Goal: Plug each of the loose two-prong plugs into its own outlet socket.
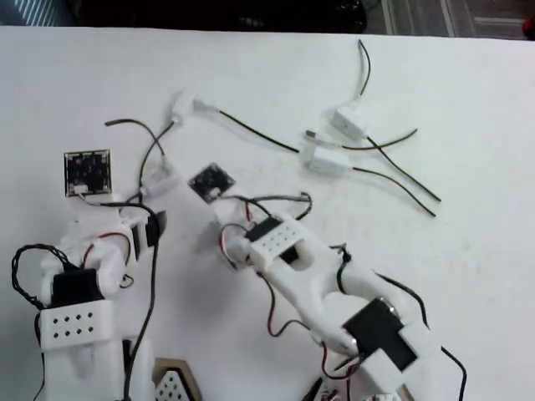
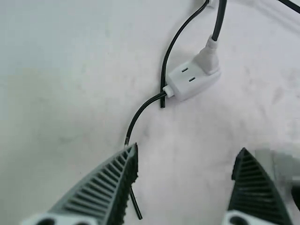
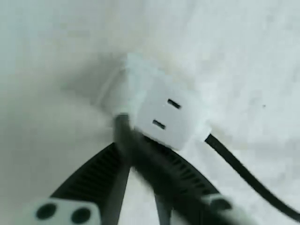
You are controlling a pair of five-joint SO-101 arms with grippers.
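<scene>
since the outlet socket (image 3: 164, 117) lies loose on the white desk (image 3: 56, 56) with its two slots turned toward the wrist camera, it could skate or twist under any sideways push. a plug's prongs would then miss the slots and scrape its face. its black cord (image 3: 243, 173) could also drag it off line. the right pincer (image 3: 129, 140) sits right against this socket's near edge, low over the desk, but i cannot tell whether it pinches the socket or only touches it. in the high view that arm stretches from the lower right to mid-desk. further left, a second socket (image 2: 190, 79) already carries a white plug (image 2: 208, 56). the left pincer (image 2: 187, 150) hangs spread wide just short of it. a thin cord (image 2: 145, 108) trails toward one ribbed finger (image 2: 110, 187), where a careless closing could snag it.
</scene>
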